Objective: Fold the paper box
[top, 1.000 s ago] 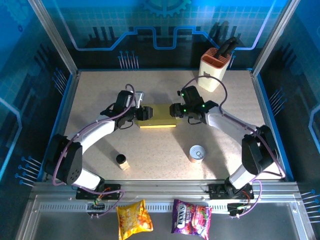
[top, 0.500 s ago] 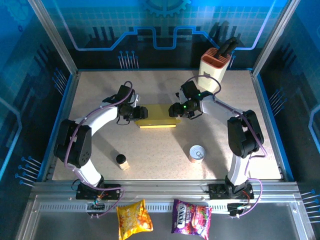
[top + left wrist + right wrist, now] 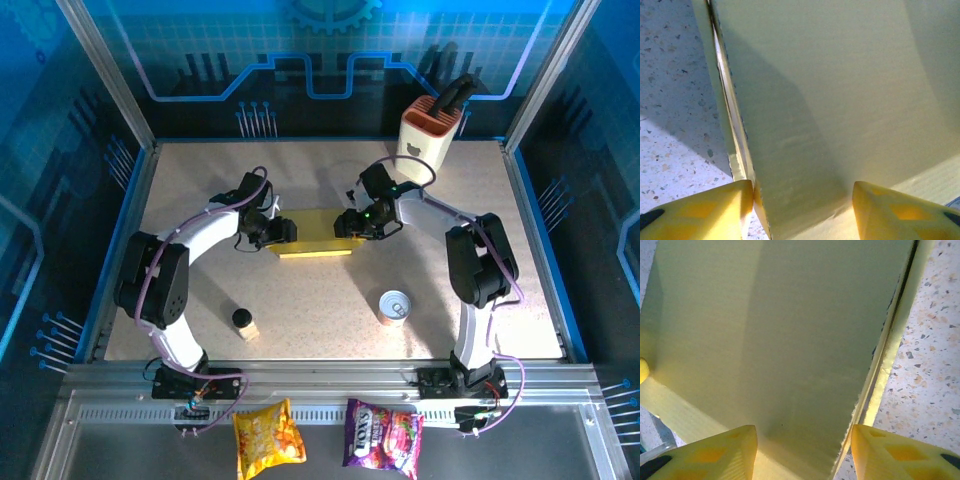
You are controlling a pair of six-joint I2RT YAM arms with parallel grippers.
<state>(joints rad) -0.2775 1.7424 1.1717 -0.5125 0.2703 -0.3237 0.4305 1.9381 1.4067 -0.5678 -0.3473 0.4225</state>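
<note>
The box [image 3: 318, 240] is lying on the table [image 3: 450, 290], looking nearly closed. Your left gripper [image 3: 284, 230] and right gripper [image 3: 346, 224] are straddling its ends, half-spread; whether they're clamping is unclear. Final pressing is probably remaining.

The yellow paper box [image 3: 318, 236] lies flat, a wide rectangle, at mid-table [image 3: 300, 300]

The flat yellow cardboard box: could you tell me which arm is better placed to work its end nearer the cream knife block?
Probably the right. The right gripper sits at that end of the flat yellow cardboard box, fingers straddling its panel; the left gripper is at the opposite end.
</note>
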